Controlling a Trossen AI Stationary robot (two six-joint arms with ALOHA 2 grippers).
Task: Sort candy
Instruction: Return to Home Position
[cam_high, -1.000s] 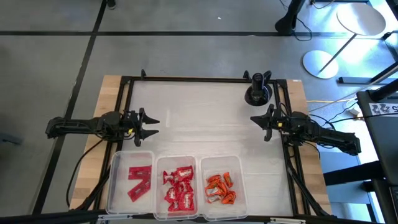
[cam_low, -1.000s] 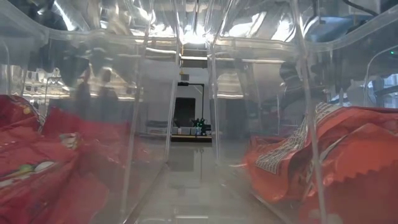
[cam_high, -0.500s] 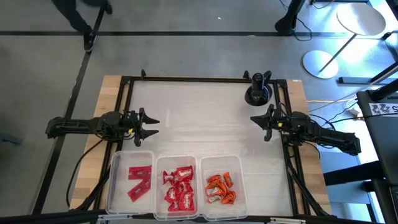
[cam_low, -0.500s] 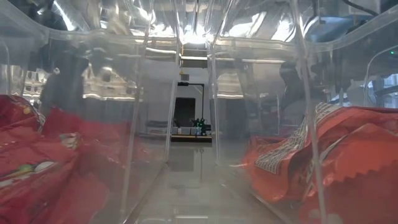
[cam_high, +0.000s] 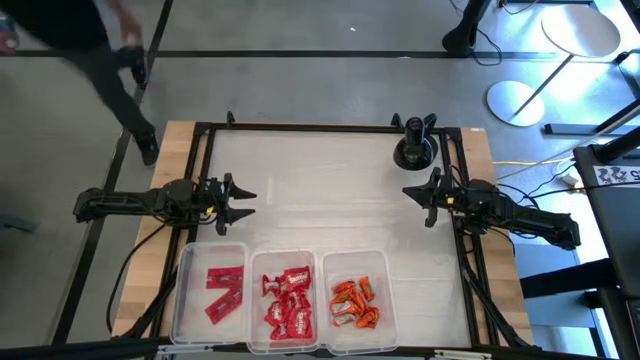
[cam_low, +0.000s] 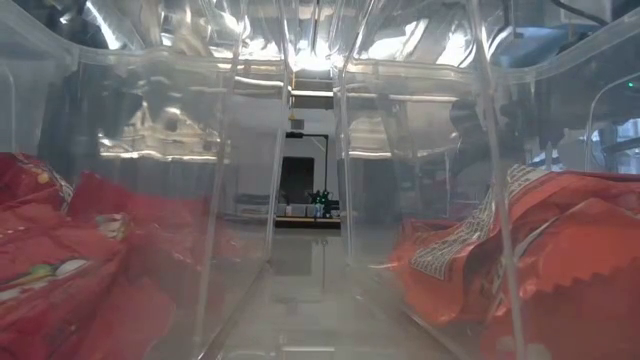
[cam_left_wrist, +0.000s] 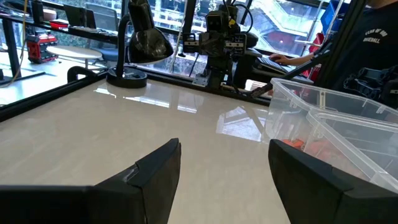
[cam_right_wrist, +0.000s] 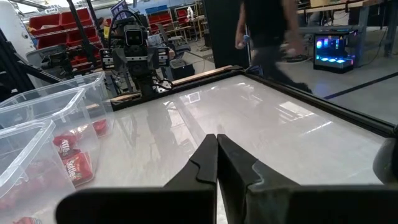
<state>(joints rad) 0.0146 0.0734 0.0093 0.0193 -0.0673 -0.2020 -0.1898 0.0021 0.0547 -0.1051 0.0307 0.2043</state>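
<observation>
Evidently sorted: candy (cam_high: 285, 290) lies in three clear bins (cam_high: 318, 256) at the surface's (cam_high: 320, 180) near edge, with flat red bars (cam_high: 224, 292) left, red packets (cam_high: 296, 318) middle and orange pieces (cam_high: 353, 305) right. Left pincer (cam_high: 245, 197), released, hangs behind the left bin. Right pincer (cam_high: 412, 196), clenched on nothing, hangs behind the right bin. Both point inward, none at candy.

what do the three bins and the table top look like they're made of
Bins: clear, glossy, thin-walled plastic by the look; the candy shows through their walls. Table top: smooth, pale, shiny sheet, perhaps laminate or coated board; it shows bright reflections. Its exact material stays open.
</observation>
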